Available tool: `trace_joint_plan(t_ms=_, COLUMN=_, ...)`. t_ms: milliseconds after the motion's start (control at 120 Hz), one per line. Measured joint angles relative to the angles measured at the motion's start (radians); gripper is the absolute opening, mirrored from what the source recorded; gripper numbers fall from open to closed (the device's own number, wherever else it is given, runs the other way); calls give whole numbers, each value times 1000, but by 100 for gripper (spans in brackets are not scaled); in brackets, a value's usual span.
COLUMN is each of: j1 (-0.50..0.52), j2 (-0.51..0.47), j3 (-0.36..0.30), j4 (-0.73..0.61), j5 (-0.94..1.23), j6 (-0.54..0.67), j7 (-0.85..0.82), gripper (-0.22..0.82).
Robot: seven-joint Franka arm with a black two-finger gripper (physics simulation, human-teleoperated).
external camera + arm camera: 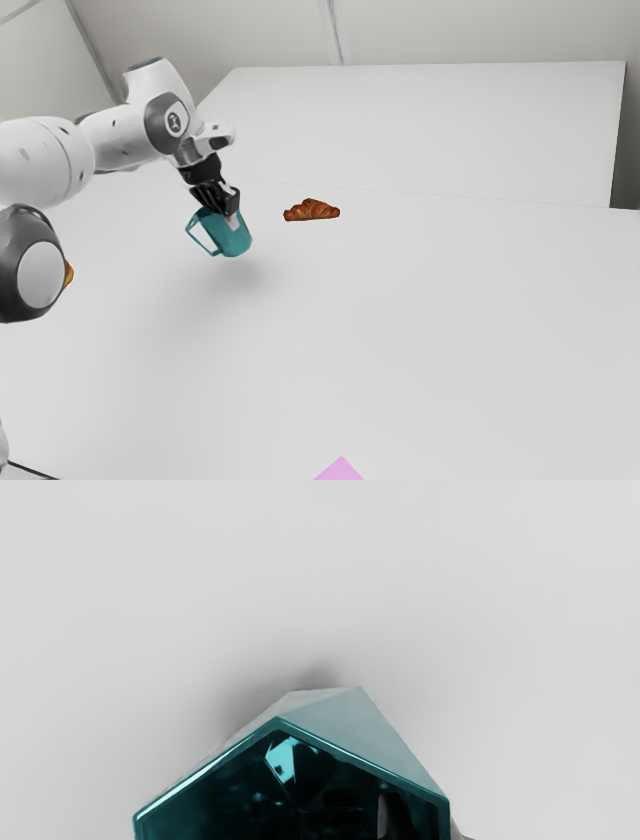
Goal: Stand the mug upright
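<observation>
My gripper (229,214) is closed on the mug (232,239), holding it by its rim end above the bench (400,330). The mug is glossy teal with flat facets and an angular rim, tilted, its mouth toward me, its handle toward the exterior view's left.

1 croissant (312,211) on wht tbl (420,340), 1 orange obj. (69,274), 1 pink obj. (341,470)
</observation>
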Motion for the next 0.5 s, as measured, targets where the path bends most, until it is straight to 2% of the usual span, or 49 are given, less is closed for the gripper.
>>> trace_joint_plan(t_ms=375, j1=-30, j2=56, j3=0, j4=-19, j5=34, j6=-22, j7=-162, gripper=-16)
trace_joint_plan(t_ms=500, j1=-40, j2=48, j3=0, j4=-42, j5=35, j6=-18, j7=-202, gripper=-16)
